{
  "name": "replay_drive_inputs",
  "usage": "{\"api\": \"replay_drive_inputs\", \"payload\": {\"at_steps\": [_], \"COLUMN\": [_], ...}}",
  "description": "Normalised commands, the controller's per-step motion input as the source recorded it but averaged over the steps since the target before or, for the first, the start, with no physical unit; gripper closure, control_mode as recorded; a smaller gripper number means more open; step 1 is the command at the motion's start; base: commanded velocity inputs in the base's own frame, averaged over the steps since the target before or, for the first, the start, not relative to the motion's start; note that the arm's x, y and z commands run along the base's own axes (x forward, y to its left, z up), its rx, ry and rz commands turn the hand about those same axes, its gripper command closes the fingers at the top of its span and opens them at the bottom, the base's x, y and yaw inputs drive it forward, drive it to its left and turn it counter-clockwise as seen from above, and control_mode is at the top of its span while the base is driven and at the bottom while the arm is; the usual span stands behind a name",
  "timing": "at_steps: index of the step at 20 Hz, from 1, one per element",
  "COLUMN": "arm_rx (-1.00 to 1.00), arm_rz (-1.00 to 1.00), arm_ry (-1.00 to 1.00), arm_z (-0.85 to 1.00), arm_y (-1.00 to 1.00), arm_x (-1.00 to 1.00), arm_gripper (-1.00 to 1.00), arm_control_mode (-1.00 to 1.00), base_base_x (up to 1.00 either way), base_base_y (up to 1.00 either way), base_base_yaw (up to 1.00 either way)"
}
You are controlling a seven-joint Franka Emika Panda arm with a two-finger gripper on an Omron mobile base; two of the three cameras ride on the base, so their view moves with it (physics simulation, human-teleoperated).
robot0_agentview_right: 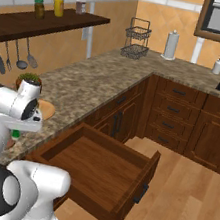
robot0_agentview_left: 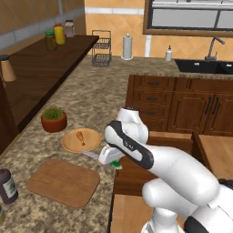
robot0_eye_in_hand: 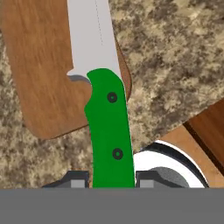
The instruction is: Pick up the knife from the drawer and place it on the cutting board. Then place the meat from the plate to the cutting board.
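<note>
now gripper (robot0_eye_in_hand: 111, 179) clamps knife (robot0_eye_in_hand: 109, 131) above cutting board (robot0_eye_in_hand: 39, 70).

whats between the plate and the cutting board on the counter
In the left base view, speckled counter separates the plate from the cutting board; the blade of the held knife reaches into that gap.

one knife (robot0_eye_in_hand: 109, 127), one cutting board (robot0_agentview_left: 63, 182), one plate (robot0_agentview_left: 93, 141), one meat (robot0_agentview_left: 80, 136), one open drawer (robot0_agentview_right: 96, 173), three jars on the shelf (robot0_agentview_left: 59, 34), one potted plant (robot0_agentview_left: 53, 119), four hanging utensils (robot0_agentview_right: 17, 57)
</note>
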Motion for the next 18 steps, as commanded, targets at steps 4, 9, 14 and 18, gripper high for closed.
{"api": "replay_drive_inputs", "payload": {"at_steps": [4, 9, 14, 18], "arm_rx": [-0.31, -0.21, -0.06, -0.02], "arm_rz": [-0.02, 0.0, -0.02, 0.0], "arm_ry": [0.04, -0.02, 0.0, 0.0], "arm_z": [-0.01, -0.13, -0.21, -0.35], "arm_y": [1.0, 1.0, 0.68, 0.29], "arm_x": [0.0, 0.0, -0.12, 0.0], "arm_gripper": [1.0, 1.0, 1.0, 1.0], "arm_control_mode": [-1.0, -1.0, -1.0, -1.0], "base_base_x": [0.0, 0.0, 0.0, 0.0], "base_base_y": [0.0, 0.0, 0.0, 0.0], "base_base_yaw": [0.0, 0.0, 0.0, 0.0]}}
